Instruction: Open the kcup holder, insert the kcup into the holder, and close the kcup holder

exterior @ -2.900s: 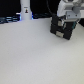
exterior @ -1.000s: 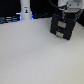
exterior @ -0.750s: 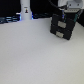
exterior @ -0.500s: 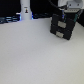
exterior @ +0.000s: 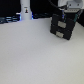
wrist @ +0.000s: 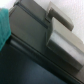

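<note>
The kcup holder (exterior: 63,27) is a black boxy unit with two stacked drawer fronts, standing at the far right of the exterior view. My white gripper (exterior: 69,8) hangs right over its top, blurred, so I cannot tell how its jaws stand. The wrist view is very close on the holder's black face (wrist: 30,47) and two pale handles (wrist: 62,36). A bright green patch (wrist: 4,27) shows at the edge of the wrist view; it may be the kcup's top, but it is too blurred to tell. No kcup shows in the exterior view.
A white upright object (exterior: 25,10) with a blue glow stands at the back on the exterior view's left. A pale table surface (exterior: 30,55) fills the front of the exterior view.
Since 2.9 s ago the gripper has moved up in the view, uncovering the holder's upper drawer front. Over the last second nothing visibly moves.
</note>
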